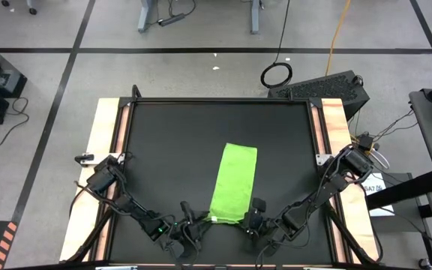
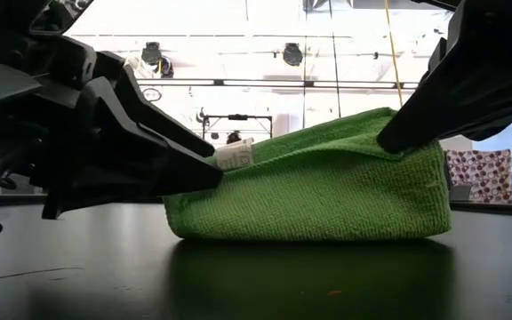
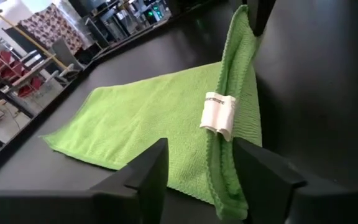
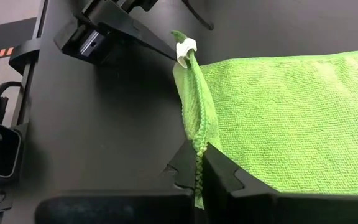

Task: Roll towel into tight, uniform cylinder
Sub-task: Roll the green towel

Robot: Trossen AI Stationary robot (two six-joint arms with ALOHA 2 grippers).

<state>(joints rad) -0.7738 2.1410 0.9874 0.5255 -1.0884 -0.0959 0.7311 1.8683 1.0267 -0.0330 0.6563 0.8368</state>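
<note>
The lime-green towel (image 1: pixel 235 184) lies as a long folded strip on the black surface (image 1: pixel 171 150), running from near the middle toward the near edge, where both arms meet it. Most of it is flat; only the near end is lifted into a raised ridge, and no roll has formed.

The right hand (image 4: pixel 199 163) is at the near right corner of the towel. Its two dark fingers are pressed together with the towel's hemmed edge pinched between them, so it grips the cloth and holds that edge up off the surface.

The left hand (image 3: pixel 197 171) is at the near left corner. Its fingers (image 3: pixel 151 171) stand apart on either side of the raised edge, one on each flank of the fold, with clear gaps to the cloth, so they are not clamped on it. The small white tag (image 3: pixel 219 115) sits on the ridge just beyond these fingers; in the low view the tag (image 2: pixel 235 156) shows right at the fingertip of the left hand (image 2: pixel 204 167).
</note>
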